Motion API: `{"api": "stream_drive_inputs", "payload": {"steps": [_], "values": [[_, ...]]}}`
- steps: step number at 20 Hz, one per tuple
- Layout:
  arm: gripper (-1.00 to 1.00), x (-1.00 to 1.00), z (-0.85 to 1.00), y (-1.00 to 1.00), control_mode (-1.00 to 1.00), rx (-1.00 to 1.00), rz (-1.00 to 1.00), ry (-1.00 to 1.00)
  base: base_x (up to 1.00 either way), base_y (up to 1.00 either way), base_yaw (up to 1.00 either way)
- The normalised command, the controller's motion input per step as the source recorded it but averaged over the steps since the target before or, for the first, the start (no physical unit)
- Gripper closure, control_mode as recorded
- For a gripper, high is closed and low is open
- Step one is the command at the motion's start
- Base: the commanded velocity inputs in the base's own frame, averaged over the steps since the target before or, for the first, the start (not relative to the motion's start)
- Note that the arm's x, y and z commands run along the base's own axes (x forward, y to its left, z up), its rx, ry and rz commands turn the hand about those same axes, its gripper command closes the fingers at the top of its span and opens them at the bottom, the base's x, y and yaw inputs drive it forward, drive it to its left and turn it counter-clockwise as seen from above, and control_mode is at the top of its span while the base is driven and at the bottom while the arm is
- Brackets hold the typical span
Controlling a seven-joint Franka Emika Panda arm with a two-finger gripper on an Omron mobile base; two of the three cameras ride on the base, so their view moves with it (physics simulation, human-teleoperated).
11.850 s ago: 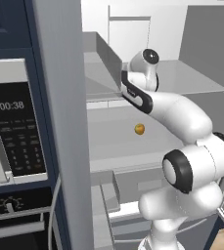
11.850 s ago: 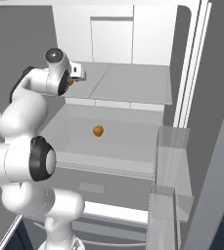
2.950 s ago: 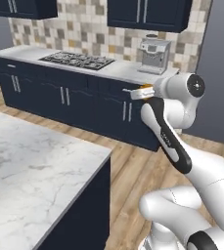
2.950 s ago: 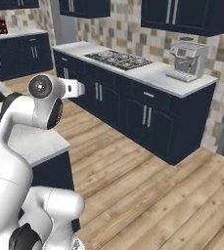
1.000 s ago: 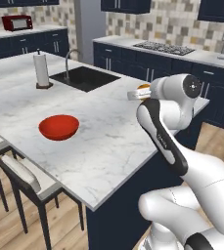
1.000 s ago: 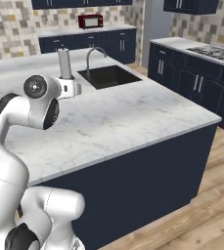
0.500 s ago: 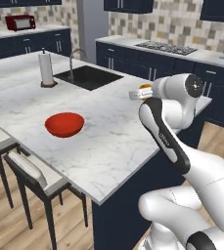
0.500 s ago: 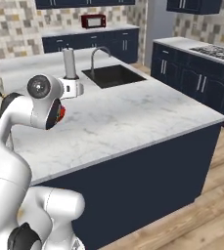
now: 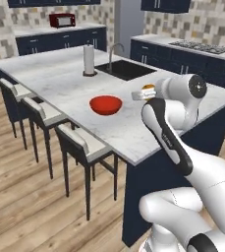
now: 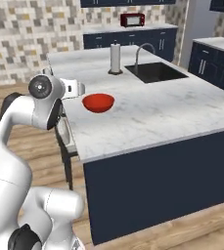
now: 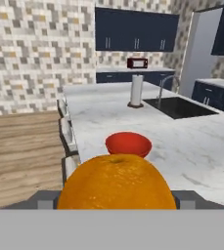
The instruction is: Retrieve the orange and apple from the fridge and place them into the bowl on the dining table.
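My gripper (image 11: 114,197) is shut on the orange (image 11: 116,183), which bulks large in the lower hand view. From the left base the orange (image 9: 148,89) shows as a small spot at the gripper (image 9: 143,93), held above the near part of the dining table (image 9: 55,74). The red bowl (image 9: 106,104) sits on the marble a short way ahead of the gripper, also seen as the bowl (image 10: 98,102) and the bowl (image 11: 128,143). The gripper (image 10: 79,89) hangs just left of the bowl in the right base view. The grey fridge (image 11: 201,46) stands far back. The apple is out of view.
A paper towel roll (image 9: 88,60) and a sink (image 9: 125,70) with a tap lie beyond the bowl. Cushioned stools (image 9: 79,142) line the table's left side. Navy counters with a red appliance (image 9: 62,20) and a stove counter (image 9: 197,47) stand behind. Wooden floor lies to the left.
The whole picture has shifted as the base moved: the table and bowl now sit more central and the stools show more fully. The orange stays in the gripper.
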Motion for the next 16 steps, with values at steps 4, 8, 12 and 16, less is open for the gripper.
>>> {"api": "stream_drive_inputs", "payload": {"steps": [4, 8, 12, 16], "values": [[1.0, 0.0, 0.0, 0.0, 1.0, 0.0, 0.0, 0.0, 0.3, 0.68, 0.13], [1.0, 0.0, 0.0, 0.0, 1.0, 0.0, 0.0, 0.0, 0.78, 0.95, 0.03], [1.0, 0.0, 0.0, 0.0, 1.0, 0.0, 0.0, 0.0, 0.51, 0.61, -0.02], [1.0, 0.0, 0.0, 0.0, 1.0, 0.0, 0.0, 0.0, 0.0, 0.0, -0.32]]}}
